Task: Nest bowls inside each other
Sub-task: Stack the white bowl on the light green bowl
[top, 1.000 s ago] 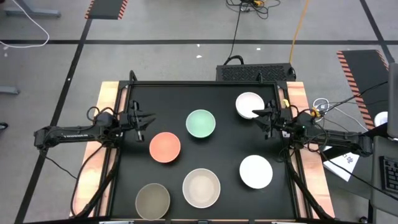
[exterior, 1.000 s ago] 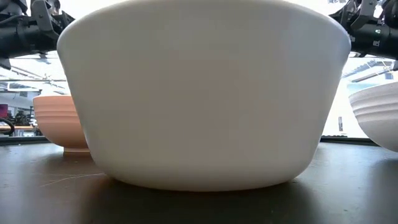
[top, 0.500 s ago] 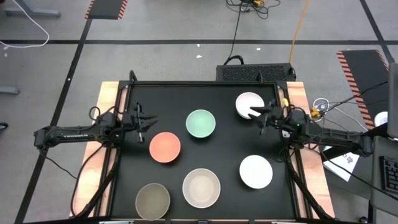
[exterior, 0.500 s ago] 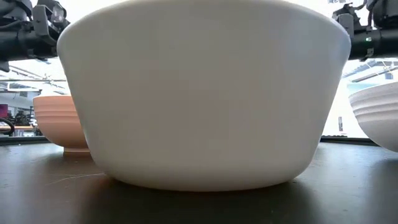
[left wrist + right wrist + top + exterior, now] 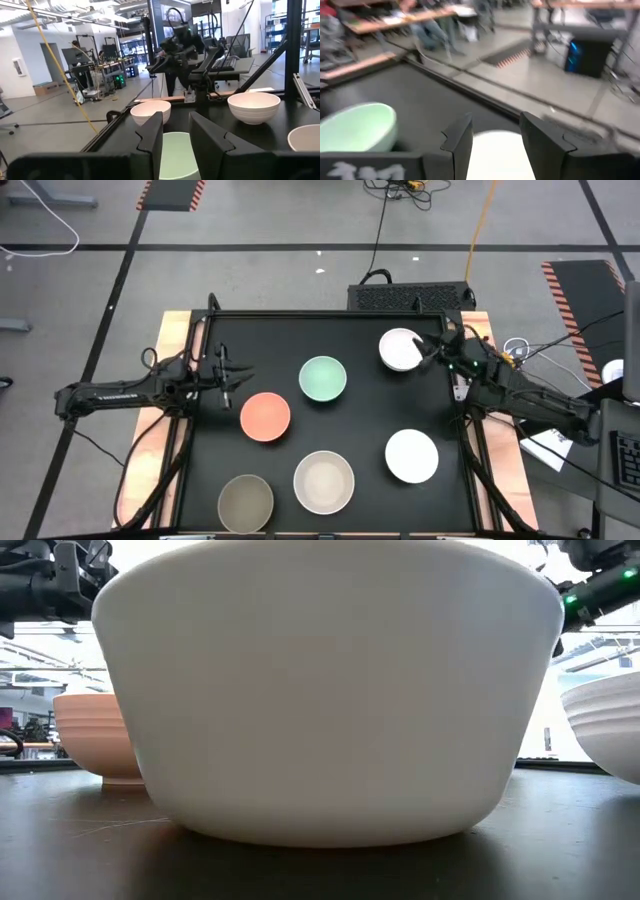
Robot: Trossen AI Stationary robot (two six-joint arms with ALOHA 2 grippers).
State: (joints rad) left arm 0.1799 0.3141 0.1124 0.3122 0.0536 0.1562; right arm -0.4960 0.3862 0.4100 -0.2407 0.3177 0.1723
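1. Bowls are seen spread apart on the black desk (image 5: 210,470), none nested: mint green bowl (image 5: 323,378), salmon pink bowl (image 5: 265,417), olive-grey bowl (image 5: 246,501), cream bowl (image 5: 323,481), near white bowl (image 5: 411,456) and far white bowl (image 5: 399,349).
2. The right claw (image 5: 432,350) is held at the far white bowl's rim, its fingers parted wide over that bowl.
3. The left claw (image 5: 229,371) is held beside the salmon pink bowl, fingers open a narrow way, nothing gripped.

Both arms reach inward over the table, left gripper (image 5: 226,372) and right gripper (image 5: 428,348) fingers parted.
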